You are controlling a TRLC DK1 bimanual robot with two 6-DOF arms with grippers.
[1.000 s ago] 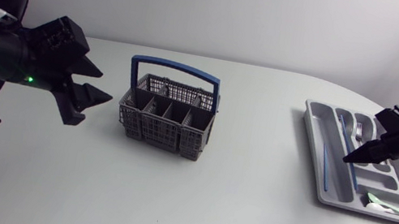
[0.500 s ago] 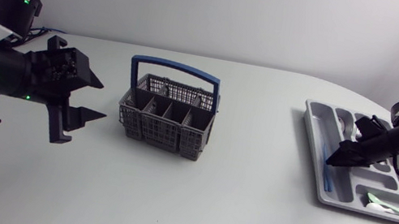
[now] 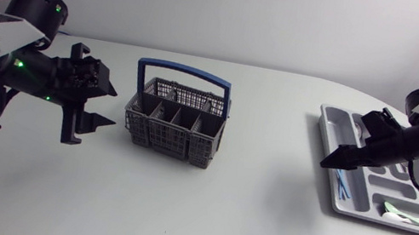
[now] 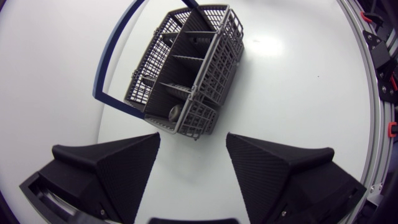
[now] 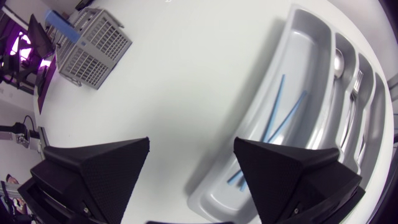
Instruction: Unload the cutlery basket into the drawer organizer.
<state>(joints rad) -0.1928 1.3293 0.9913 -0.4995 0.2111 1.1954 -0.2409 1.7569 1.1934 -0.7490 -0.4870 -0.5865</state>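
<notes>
The grey cutlery basket (image 3: 174, 120) with a blue handle (image 3: 186, 70) stands mid-table. My left gripper (image 3: 113, 107) hovers open just left of it; in the left wrist view the basket (image 4: 186, 68) lies ahead of the open gripper (image 4: 193, 152), and a small metal piece (image 4: 175, 113) shows in one near compartment. The grey drawer organizer (image 3: 333, 115) sits at the right. My right gripper (image 3: 329, 162) is open over its left edge. Thin blue sticks (image 5: 283, 115) lie loose in the long compartment (image 5: 305, 56), beside a spoon (image 5: 336, 62) and a fork (image 5: 356, 87).
A white and green utensil (image 3: 404, 217) lies in the organizer's near cross compartment. Bare white table spreads between the basket and the organizer and in front of both. The table's rounded edge runs close behind the organizer at the right.
My right gripper has opened and slid left to the organizer's edge; the blue sticks now lie loose in the long compartment. My left gripper has sunk lower and opened slightly.
</notes>
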